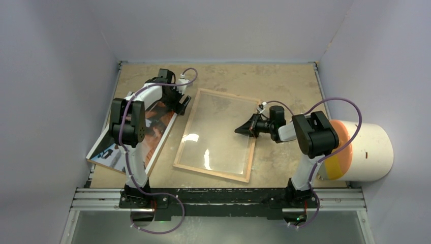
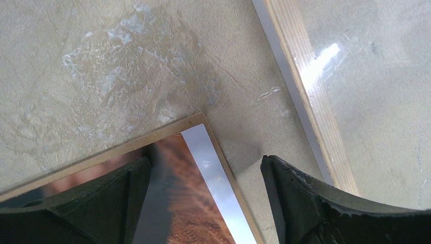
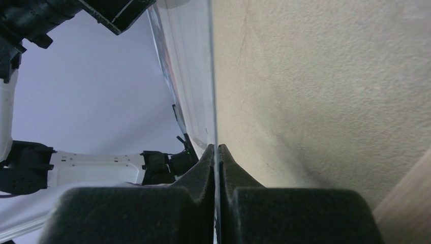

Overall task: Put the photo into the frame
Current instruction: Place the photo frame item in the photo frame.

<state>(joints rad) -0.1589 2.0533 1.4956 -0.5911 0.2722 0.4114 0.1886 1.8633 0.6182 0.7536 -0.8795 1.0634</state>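
Observation:
The photo (image 1: 155,133), dark with orange-brown patches, lies on a brown backing board (image 1: 96,161) at the left, partly hidden by my left arm. My left gripper (image 1: 182,104) is open just above the photo's far corner (image 2: 203,198), one finger (image 2: 109,203) over the print, the other finger (image 2: 300,198) over bare table. The frame (image 1: 211,173) lies wood side up in the middle with a clear sheet (image 1: 216,132) in it. My right gripper (image 1: 238,131) is shut on the clear sheet's edge (image 3: 215,101), its fingertips (image 3: 206,162) pinched together.
A white cylinder with an orange face (image 1: 363,150) lies at the right edge. Grey walls close in the table on three sides. A metal rail (image 1: 218,198) runs along the near edge. The frame's left rail (image 2: 310,96) passes close to my left gripper.

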